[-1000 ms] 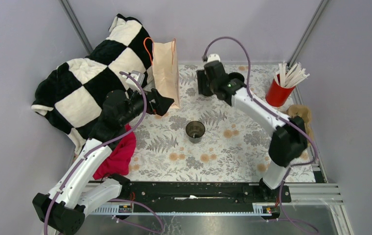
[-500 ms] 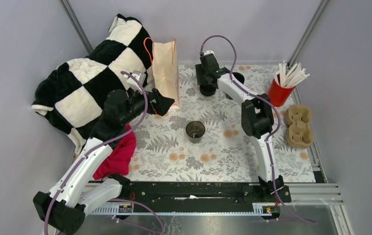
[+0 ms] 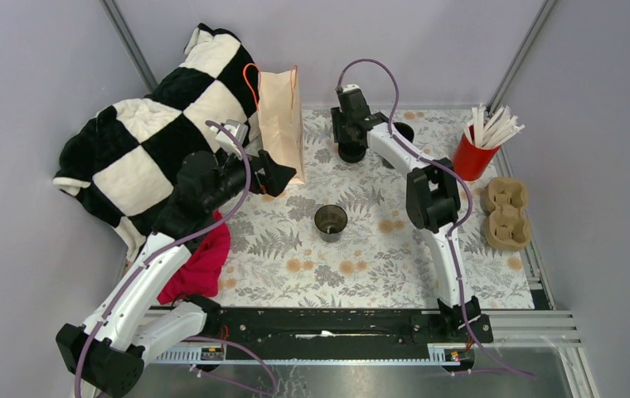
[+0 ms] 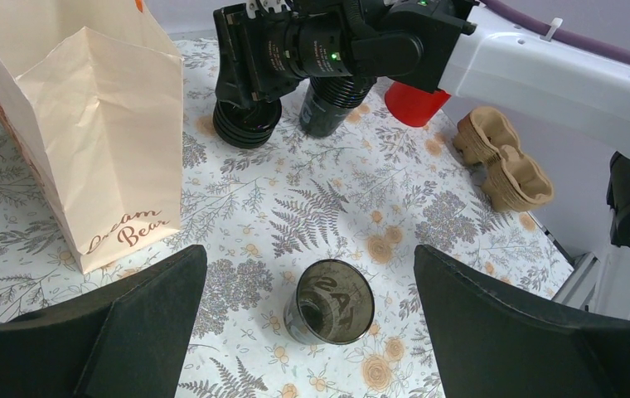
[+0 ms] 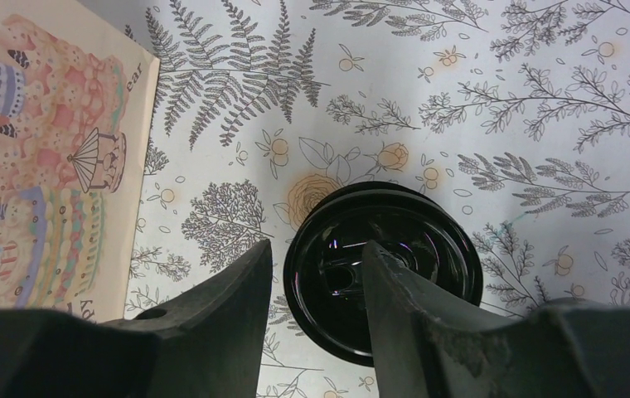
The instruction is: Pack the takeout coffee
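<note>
Coffee cup [image 3: 331, 222] stands upright mid-table, open-topped, apart from everything else. Table [image 3: 378, 265] has a floral cover.

Left gripper [image 3: 281, 177] hangs just beside the paper bag [image 3: 281, 124], near its front corner. Its fingers are spread wide and hold nothing. In the left wrist view the cup sits between them, farther out and untouched.

Right gripper [image 3: 349, 141] is at the back of the table, pointing down over the stack of lids [image 4: 245, 124]. In the right wrist view its fingers [image 5: 229, 298] are about half apart and straddle the left rim of the top lid, one outside it and one over its middle. They don't pinch the rim.

The stack of lids is just right of the bag, with the stack of cups [image 3: 400, 133] next to it. A red cup [image 3: 471, 157] with white sticks is at the back right corner. Cardboard cup carriers [image 3: 506, 214] lie near the right edge. A checkered blanket [image 3: 142, 149] and a red cloth [image 3: 200, 269] are off to the left.
</note>
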`<state>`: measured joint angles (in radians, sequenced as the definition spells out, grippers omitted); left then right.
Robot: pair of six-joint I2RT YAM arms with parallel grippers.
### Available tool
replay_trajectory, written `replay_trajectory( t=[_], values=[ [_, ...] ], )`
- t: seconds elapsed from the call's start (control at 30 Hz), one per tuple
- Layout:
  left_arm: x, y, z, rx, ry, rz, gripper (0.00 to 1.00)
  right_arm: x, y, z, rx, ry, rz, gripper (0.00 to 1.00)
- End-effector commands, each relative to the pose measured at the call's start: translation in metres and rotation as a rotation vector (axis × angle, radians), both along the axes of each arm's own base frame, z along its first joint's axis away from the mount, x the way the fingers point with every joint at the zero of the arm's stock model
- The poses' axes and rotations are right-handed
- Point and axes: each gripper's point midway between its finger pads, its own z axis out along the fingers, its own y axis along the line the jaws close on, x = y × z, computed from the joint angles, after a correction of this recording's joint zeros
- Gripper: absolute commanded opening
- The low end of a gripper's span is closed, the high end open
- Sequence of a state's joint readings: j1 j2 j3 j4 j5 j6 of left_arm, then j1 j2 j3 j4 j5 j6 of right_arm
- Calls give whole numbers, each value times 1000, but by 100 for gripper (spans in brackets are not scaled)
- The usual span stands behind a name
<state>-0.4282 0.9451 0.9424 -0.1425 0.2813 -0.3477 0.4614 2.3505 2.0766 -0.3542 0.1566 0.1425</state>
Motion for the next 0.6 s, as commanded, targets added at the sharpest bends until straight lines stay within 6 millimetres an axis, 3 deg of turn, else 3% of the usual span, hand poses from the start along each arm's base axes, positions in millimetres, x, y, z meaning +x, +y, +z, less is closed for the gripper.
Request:
replay_trajectory(
  t=[0.0, 0.57],
  values=[
    [-1, -3, 27, -25, -66, -18, 99, 9, 9, 5, 39, -9, 9, 49],
    [-1, -3, 27, -25, -66, -19, 99, 10, 12, -9, 45, 21, 8, 32]
  ],
)
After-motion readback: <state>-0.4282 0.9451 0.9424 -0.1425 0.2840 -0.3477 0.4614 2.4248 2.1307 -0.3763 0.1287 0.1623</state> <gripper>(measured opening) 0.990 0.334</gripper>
